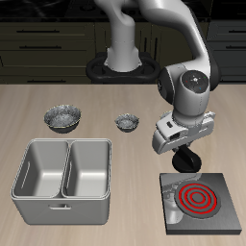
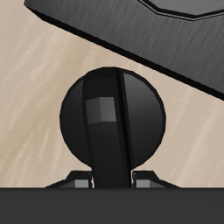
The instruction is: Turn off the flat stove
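Observation:
The flat stove (image 1: 175,223) is a dark grey slab near the table's front edge, and its ring coils (image 1: 197,199) glow red. My gripper (image 1: 184,167) is down at the slab's back corner, where the black rounded knob sits; the knob shows just below the hand in the exterior view. In the wrist view the knob (image 2: 112,118) fills the middle, with the stove's edge (image 2: 131,35) beyond it. My gripper (image 2: 112,181) has a finger (image 2: 80,181) pressed against each side of the knob's narrow grip.
A grey double-basin metal tub (image 1: 63,171) stands beside the stove near the front edge. Two small patterned bowls (image 1: 63,117) (image 1: 126,122) sit farther back. The robot's base (image 1: 123,60) is at the table's back.

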